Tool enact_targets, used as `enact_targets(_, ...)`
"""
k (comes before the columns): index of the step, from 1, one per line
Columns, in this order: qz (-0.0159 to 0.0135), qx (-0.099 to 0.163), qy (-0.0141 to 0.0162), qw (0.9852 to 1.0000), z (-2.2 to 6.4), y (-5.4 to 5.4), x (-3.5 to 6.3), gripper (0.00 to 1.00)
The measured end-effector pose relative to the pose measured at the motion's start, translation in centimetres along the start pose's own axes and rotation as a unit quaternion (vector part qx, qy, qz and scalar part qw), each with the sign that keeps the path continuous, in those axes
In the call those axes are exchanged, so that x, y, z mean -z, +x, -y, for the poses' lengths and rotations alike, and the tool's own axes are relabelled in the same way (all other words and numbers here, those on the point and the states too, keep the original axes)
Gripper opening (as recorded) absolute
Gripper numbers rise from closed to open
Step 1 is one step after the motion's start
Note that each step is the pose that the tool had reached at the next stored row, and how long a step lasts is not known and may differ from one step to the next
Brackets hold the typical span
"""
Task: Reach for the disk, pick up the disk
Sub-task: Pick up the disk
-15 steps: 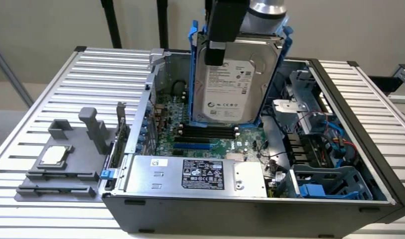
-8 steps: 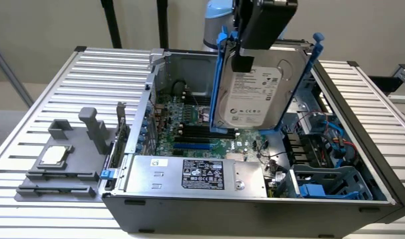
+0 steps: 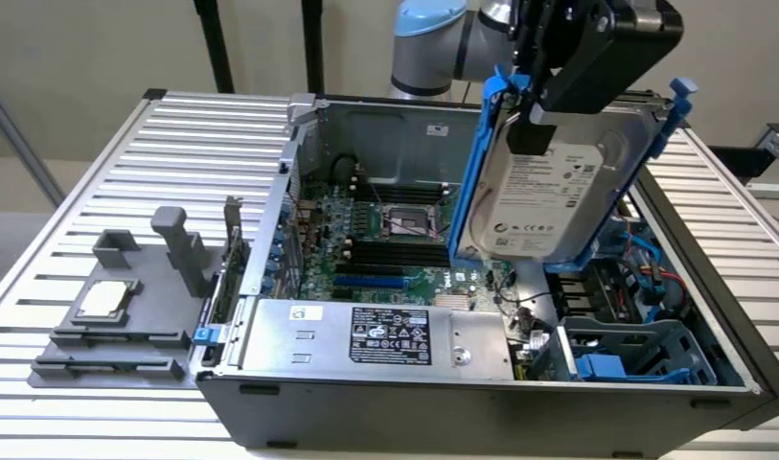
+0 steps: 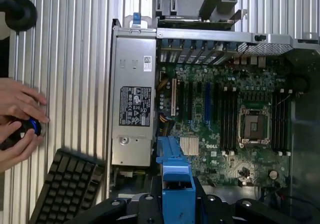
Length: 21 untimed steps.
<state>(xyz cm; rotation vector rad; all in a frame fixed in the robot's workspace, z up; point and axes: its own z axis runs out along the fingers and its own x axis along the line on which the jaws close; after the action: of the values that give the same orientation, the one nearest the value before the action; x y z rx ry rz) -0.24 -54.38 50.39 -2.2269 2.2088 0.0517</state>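
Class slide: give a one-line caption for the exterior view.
Robot hand holds the blue-framed disk above the open computer case.

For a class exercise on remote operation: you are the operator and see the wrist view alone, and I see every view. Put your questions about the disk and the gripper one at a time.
Operator: Blue plastic sits at my camera's edge. Is that the disk?
Observer: It is the disk's carrier. In the exterior view the disk hangs lifted above the open computer case, white label facing out.
Operator: Is it held?
Observer: Yes, the gripper is clamped on its upper end.
Operator: How is it oriented?
Observer: Nearly upright, tilted slightly, clear of the motherboard.
Operator: Anything beside the case?
Observer: A grey fixture with a small silver chip, at the exterior view's left.
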Motion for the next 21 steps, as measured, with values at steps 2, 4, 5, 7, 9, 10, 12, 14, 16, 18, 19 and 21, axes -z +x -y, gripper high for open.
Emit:
enact_targets(2,0.0004,0.000,0.0000,1.0000,0.90,0.3,0.02,0.33)
enact_targets(4,0.0008,0.000,0.0000,1.0000,1.81,0.7,0.05,0.33)
enact_targets(5,0.0010,0.000,0.0000,1.0000,2.24,0.8,0.06,0.33)
enact_targets(7,0.0014,0.000,0.0000,1.0000,3.15,1.2,0.09,0.33)
enact_targets(9,0.0019,0.000,0.0000,1.0000,4.06,1.5,0.12,0.33)
enact_targets(10,0.0021,0.000,0.0000,1.0000,4.51,1.7,0.14,0.33)
enact_targets(12,0.0026,0.000,0.0000,1.0000,5.41,2.0,0.16,0.33)
enact_targets(14,0.0031,0.000,0.0000,1.0000,6.34,2.4,0.19,0.33)
enact_targets(16,0.0036,0.000,0.0001,1.0000,7.25,2.7,0.21,0.33)
enact_targets(18,0.0039,0.000,0.0000,1.0000,8.14,2.9,0.24,0.33)
enact_targets(19,0.0041,0.000,0.0000,1.0000,8.60,3.0,0.25,0.33)
enact_targets(21,0.0045,0.000,0.0000,1.0000,9.50,3.3,0.27,0.33)
